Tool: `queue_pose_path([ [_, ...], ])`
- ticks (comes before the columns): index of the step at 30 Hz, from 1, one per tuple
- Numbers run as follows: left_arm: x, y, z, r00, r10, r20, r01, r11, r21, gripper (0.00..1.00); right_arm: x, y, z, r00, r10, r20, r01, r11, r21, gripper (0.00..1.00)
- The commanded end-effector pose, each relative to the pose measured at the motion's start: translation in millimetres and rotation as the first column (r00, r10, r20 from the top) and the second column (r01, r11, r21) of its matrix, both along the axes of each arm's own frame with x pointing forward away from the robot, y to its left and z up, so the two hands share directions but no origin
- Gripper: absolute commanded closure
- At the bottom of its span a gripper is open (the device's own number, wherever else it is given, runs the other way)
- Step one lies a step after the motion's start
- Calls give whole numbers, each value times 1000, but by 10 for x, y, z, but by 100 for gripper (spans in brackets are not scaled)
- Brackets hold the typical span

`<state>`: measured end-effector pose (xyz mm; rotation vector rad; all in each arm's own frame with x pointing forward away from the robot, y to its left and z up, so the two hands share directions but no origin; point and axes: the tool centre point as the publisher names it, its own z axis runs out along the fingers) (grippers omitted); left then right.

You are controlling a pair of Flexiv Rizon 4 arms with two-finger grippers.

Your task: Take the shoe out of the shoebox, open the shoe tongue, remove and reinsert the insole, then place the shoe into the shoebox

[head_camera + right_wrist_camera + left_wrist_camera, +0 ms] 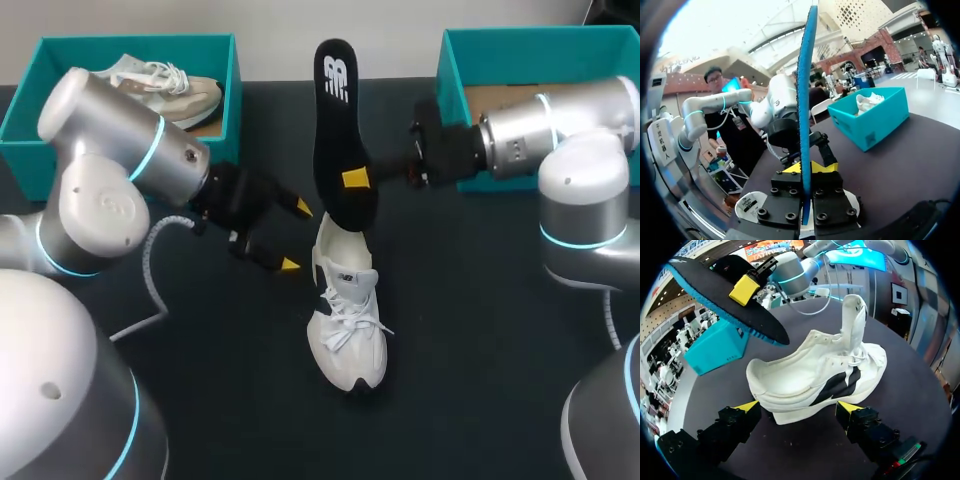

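Note:
A white shoe (346, 330) stands on the dark table, toe toward the near edge, tongue raised. Above its heel my right gripper (353, 180) is shut on a black insole (336, 110), held toe end up by its heel part with its lower end just over the shoe's opening. My left gripper (296, 237) is open, left of the shoe's heel and apart from it. In the left wrist view the shoe (815, 377) lies just ahead of the open gripper (797, 408), with the insole (715, 295) above. In the right wrist view the insole (805, 100) stands edge-on between the shut gripper (805, 168).
A teal shoebox (30, 100) at the back left holds a second, beige shoe (165, 85); it also shows in the right wrist view (875, 122). Another teal shoebox (455, 60) stands at the back right, behind my right arm. A cable (150, 280) trails from the left arm.

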<state>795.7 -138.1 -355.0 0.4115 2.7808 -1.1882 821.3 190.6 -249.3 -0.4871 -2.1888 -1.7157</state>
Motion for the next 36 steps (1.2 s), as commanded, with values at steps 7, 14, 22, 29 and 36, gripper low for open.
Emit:
queue_pose_path([
  [7,-3,-73,-60,1000,10,13,-11,1000,8,0,13,147,-308,1000,8,-16,-7,998,58,100],
  [14,10,-65,-33,1000,17,23,-18,1000,14,0,42,155,-402,1000,-2,-25,4,998,64,100],
  [22,16,-97,-3,999,25,21,-25,1000,4,0,4,150,-496,999,-18,-38,21,997,73,100],
  [29,29,-144,-12,999,33,21,-33,999,-5,0,-41,133,-551,998,-27,-53,31,997,75,100],
  [36,31,-150,-18,999,38,18,-38,999,-5,0,-89,132,-611,997,-28,-71,33,997,70,100],
])
